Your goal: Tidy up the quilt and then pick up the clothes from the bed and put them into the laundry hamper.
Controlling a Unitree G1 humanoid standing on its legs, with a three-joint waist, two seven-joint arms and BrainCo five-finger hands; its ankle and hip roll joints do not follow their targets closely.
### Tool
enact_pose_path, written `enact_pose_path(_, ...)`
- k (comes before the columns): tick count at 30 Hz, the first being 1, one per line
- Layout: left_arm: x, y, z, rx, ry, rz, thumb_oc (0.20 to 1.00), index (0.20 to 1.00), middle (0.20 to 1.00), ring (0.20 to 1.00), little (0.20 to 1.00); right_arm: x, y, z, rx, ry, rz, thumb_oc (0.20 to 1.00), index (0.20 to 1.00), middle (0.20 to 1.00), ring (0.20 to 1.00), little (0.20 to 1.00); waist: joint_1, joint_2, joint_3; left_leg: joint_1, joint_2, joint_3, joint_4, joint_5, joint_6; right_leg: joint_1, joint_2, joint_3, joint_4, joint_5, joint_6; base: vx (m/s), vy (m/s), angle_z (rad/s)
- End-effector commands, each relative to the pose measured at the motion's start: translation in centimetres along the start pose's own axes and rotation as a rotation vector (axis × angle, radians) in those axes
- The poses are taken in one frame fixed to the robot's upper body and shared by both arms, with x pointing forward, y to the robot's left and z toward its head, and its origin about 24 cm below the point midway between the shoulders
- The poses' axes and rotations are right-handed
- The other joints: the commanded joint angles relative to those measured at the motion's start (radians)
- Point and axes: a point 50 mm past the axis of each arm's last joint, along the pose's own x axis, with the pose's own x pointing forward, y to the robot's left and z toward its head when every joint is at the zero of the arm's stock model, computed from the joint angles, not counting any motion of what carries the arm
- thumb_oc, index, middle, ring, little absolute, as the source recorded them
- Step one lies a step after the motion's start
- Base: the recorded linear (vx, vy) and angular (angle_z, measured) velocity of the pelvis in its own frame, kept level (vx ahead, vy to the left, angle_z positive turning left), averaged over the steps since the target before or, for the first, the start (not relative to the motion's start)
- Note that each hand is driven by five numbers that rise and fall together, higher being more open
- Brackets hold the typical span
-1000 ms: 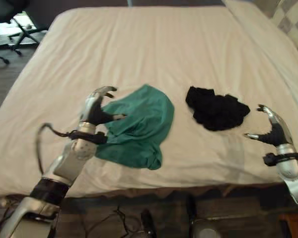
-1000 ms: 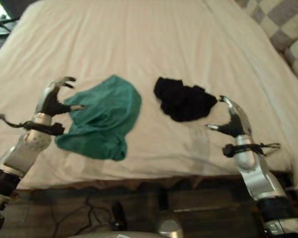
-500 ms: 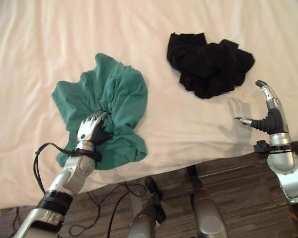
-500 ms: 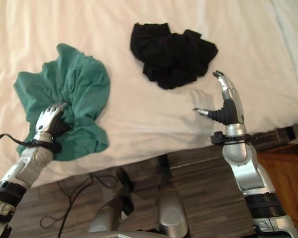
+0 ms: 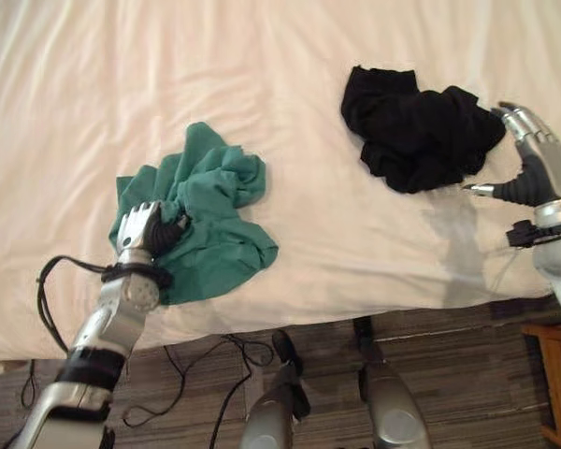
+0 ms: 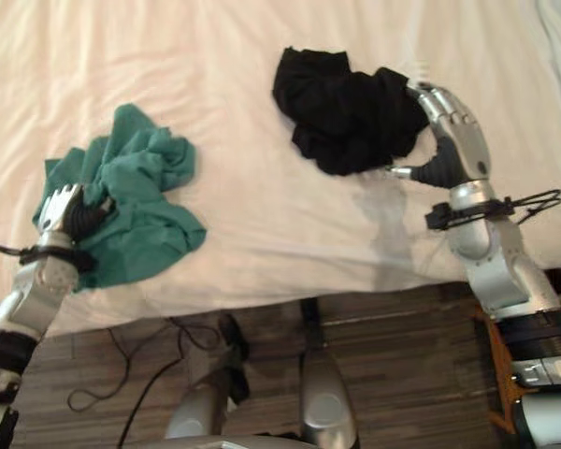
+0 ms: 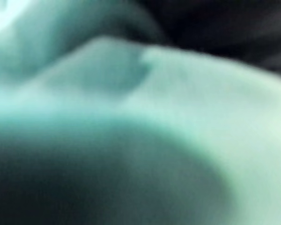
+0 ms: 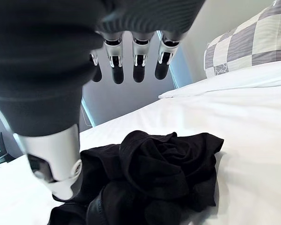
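Observation:
A green garment lies bunched on the cream quilt near the bed's front edge. My left hand rests on its left part with fingers curled into the cloth, and green cloth sits right against the left wrist camera. A crumpled black garment lies to the right, also seen close up as black garment. My right hand hovers open just right of the black garment, its fingers spread above it and its thumb pointing at the cloth.
The bed's front edge runs across the lower part of the head views, with wooden floor below it. A checked pillow lies at the far end of the bed. A wooden piece of furniture stands at the lower right.
My left hand has closed on the green garment and gathered it into a tighter bunch. My right hand has moved up to the black garment's right edge. The camera has shifted a little.

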Motion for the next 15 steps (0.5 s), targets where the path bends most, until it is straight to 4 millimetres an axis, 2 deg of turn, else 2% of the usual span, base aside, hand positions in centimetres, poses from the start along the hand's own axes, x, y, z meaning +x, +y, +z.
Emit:
enact_pose_path(1,-0.2,4.0,-0.4,-0.09,-0.032,0.138,0.2,0.2,0.2,0.2,0.2,2.0,-1.6,-0.2,-0.007,0.013,-0.061,1.0,1.0,1.0,1.0,1.0,0.056,-0.059,-0.056,0.007,0.046,0.014,-0.005,-0.024,-0.106,-0.004,-0.074,0.004,-0.003,-0.091,0.031,0.01,-0.08,0.24)
enact_pose_path(2,-0.8,4.8,0.7,-0.269,-0.106,0.203,0.2,0.2,0.2,0.2,0.2,2.0,-2.0,-1.5,-0.053,0.056,-0.033,1.0,1.0,1.0,1.0,1.0,0.075,-0.054,-0.047,-0.003,0.047,0.005,-0.005,-0.023,-0.111,-0.006,-0.074,-0.006,-0.003,-0.097,0.032,0.02,-0.104,0.27)
enact_pose_path(3,-1.0,5.6,1.2,-0.34,-0.149,0.243,0.2,0.2,0.2,0.2,0.2,2.1,-2.1,-1.9,-0.068,0.071,-0.022,1.0,1.0,1.0,1.0,1.0,0.079,-0.051,-0.043,-0.01,0.049,0.0,-0.005,-0.02,-0.113,-0.008,-0.074,-0.01,-0.003,-0.097,0.031,0.0,-0.084,0.28)
enact_pose_path(4,-1.0,5.6,1.2,-0.342,-0.148,0.244,0.2,0.2,0.2,0.2,0.2,2.2,-2.2,-1.8,-0.067,0.069,-0.022,1.0,1.0,1.0,1.0,1.0,0.077,-0.051,-0.043,-0.014,0.049,-0.001,-0.005,-0.014,-0.112,-0.012,-0.073,-0.01,-0.004,-0.091,0.03,-0.02,-0.085,0.31)
enact_pose_path(5,-1.4,7.5,2.6,-0.453,-0.253,0.321,0.2,0.2,0.2,0.2,0.2,2.5,-2.7,-2.5,-0.081,0.101,-0.024,1.0,1.0,1.0,1.0,1.0,0.096,-0.036,-0.031,-0.031,0.049,-0.01,-0.005,-0.012,-0.118,-0.021,-0.073,-0.019,-0.004,-0.096,0.032,-0.03,-0.066,0.27)
enact_pose_path(8,-1.6,9.1,3.7,-0.573,-0.34,0.399,0.2,0.2,0.2,0.2,0.2,2.8,-2.7,-3.4,-0.081,0.146,-0.019,1.0,1.0,1.0,1.0,1.0,0.113,-0.014,-0.025,-0.066,0.051,-0.018,-0.005,-0.003,-0.125,-0.049,-0.074,-0.03,-0.004,-0.096,0.033,-0.04,-0.075,0.27)
enact_pose_path(9,-1.4,9.5,4.3,-0.598,-0.374,0.417,0.2,0.2,0.2,0.2,0.2,2.8,-2.2,-3.7,-0.079,0.164,0.0,0.878,0.878,0.878,0.878,0.878,0.119,-0.007,-0.024,-0.078,0.052,-0.018,-0.005,0.0,-0.127,-0.058,-0.075,-0.033,-0.004,-0.095,0.035,-0.02,-0.042,0.19)
enact_pose_path(10,-1.4,9.5,4.3,-0.599,-0.374,0.418,0.2,0.2,0.2,0.2,0.2,2.9,-2.2,-3.7,-0.079,0.162,0.0,0.454,0.454,0.454,0.454,0.454,0.118,-0.006,-0.025,-0.08,0.053,-0.018,-0.005,0.0,-0.127,-0.061,-0.074,-0.033,-0.004,-0.095,0.035,-0.02,-0.028,0.18)
enact_pose_path(11,-1.3,9.9,4.9,-0.608,-0.405,0.425,0.2,0.2,0.2,0.2,0.2,3.0,-2.0,-3.7,-0.087,0.168,0.018,0.2,0.2,0.2,0.2,0.2,0.12,-0.001,-0.027,-0.088,0.055,-0.019,-0.005,0.002,-0.129,-0.067,-0.074,-0.037,-0.004,-0.096,0.034,-0.02,-0.038,0.14)
enact_pose_path(12,-1.0,10.0,6.8,-0.6,-0.483,0.43,0.2,0.2,0.2,0.2,0.2,2.9,-0.6,-4.0,-0.081,0.193,0.067,0.2,0.2,0.2,0.2,0.2,0.122,0.002,-0.032,-0.092,0.06,-0.021,-0.005,0.004,-0.132,-0.07,-0.072,-0.043,-0.004,-0.103,0.035,-0.02,-0.039,0.15)
enact_pose_path(13,-1.0,9.7,7.9,-0.576,-0.518,0.421,0.2,0.2,0.2,0.2,0.2,2.7,0.3,-4.0,-0.076,0.197,0.104,0.2,0.2,0.2,0.2,0.2,0.122,0.001,-0.035,-0.088,0.062,-0.021,-0.005,0.004,-0.133,-0.064,-0.068,-0.045,-0.004,-0.107,0.034,-0.01,-0.029,0.17)
enact_pose_path(14,-1.0,9.7,7.9,-0.575,-0.517,0.422,0.2,0.2,0.2,0.2,0.2,2.7,0.3,-4.0,-0.077,0.197,0.104,0.2,0.2,0.2,0.2,0.2,0.122,0.001,-0.034,-0.087,0.063,-0.021,-0.005,0.003,-0.133,-0.063,-0.068,-0.045,-0.004,-0.107,0.034,0.03,-0.002,0.16)
enact_pose_path(15,-0.7,8.5,9.5,-0.595,-0.557,0.39,0.2,0.2,0.2,0.2,0.2,2.1,2.3,-4.0,-0.061,0.209,0.173,0.2,0.2,0.2,0.2,0.2,0.118,-0.01,-0.043,-0.068,0.066,-0.023,-0.005,-0.002,-0.132,-0.041,-0.062,-0.05,-0.004,-0.114,0.033,0.03,-0.001,0.11)
